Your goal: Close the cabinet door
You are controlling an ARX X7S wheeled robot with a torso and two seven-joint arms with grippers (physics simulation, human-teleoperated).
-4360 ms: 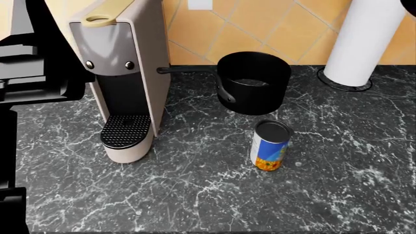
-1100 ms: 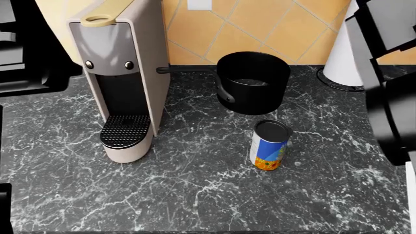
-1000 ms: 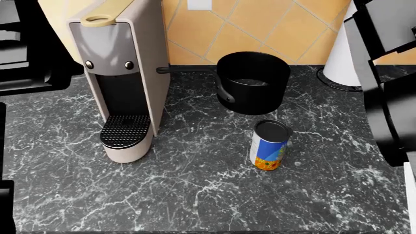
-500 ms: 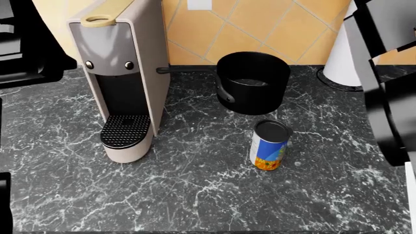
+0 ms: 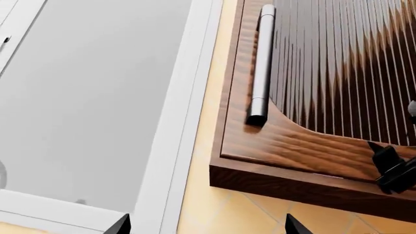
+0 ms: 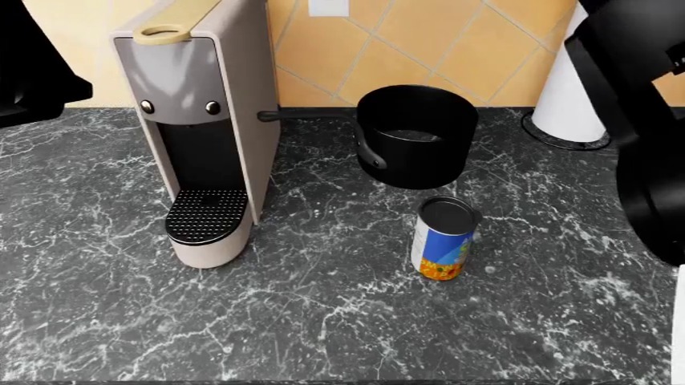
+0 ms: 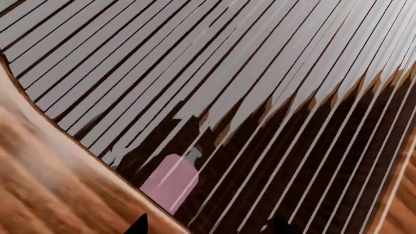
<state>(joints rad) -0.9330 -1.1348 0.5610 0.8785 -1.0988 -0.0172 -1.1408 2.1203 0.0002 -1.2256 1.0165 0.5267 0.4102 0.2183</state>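
The cabinet door point(image 5: 305, 146) is dark brown wood with a slatted panel and a silver bar handle point(image 5: 260, 63); it stands out from the yellow wall in the left wrist view. My left gripper point(image 5: 204, 229) is open, its tips below the door's lower corner and apart from it. A black part point(image 5: 393, 165) at the door's lower frame looks like my other gripper. In the right wrist view my right gripper point(image 7: 208, 228) is open, close against the door's slats point(image 7: 260, 97), with a pink bottle point(image 7: 170, 180) behind them. The head view does not show the door.
On the black marble counter point(image 6: 321, 321) stand a beige coffee machine point(image 6: 204, 120), a black pot point(image 6: 418, 132), a blue-labelled can point(image 6: 444, 239) and a paper towel roll point(image 6: 567, 104). My arms fill the head view's edges point(image 6: 32, 72) point(image 6: 642, 120). A white frame point(image 5: 182, 122) lies beside the door.
The left arm has drawn up and away to the head view's left edge. The right arm, barely in view 4.4 s ago, has come in at the right and shifted a little since.
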